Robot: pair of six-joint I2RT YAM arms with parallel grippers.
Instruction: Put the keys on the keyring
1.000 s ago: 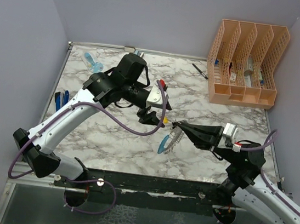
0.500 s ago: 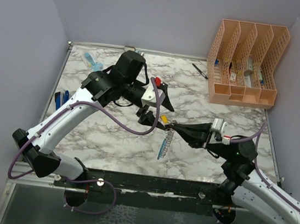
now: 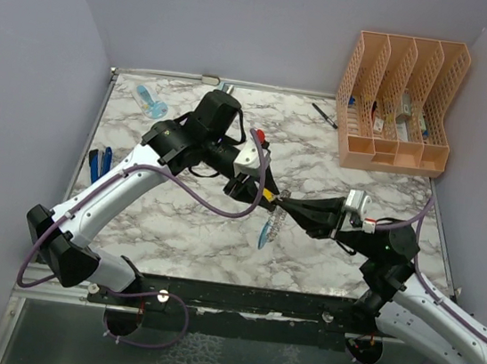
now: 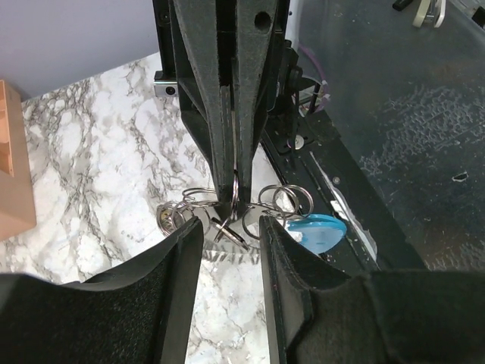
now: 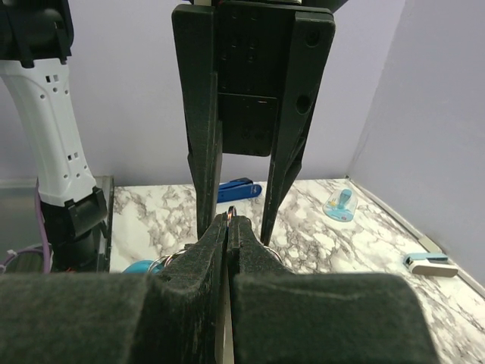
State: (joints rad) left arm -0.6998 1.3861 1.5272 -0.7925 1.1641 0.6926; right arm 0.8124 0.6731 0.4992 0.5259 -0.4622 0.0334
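top external view: right gripper (image 3: 282,206) pinched keyring (image 3: 269,227), lifted above marble table (image 3: 175,227); left gripper (image 3: 258,196) faced it, jaws spread either side of pinched ring.

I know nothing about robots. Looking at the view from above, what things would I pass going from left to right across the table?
Blue-handled tool → small light-blue gadget → keyring, held up between the two arms → black pen → orange desk organizer.

No lettering, label, brand, number or sign can be read on anything in view.
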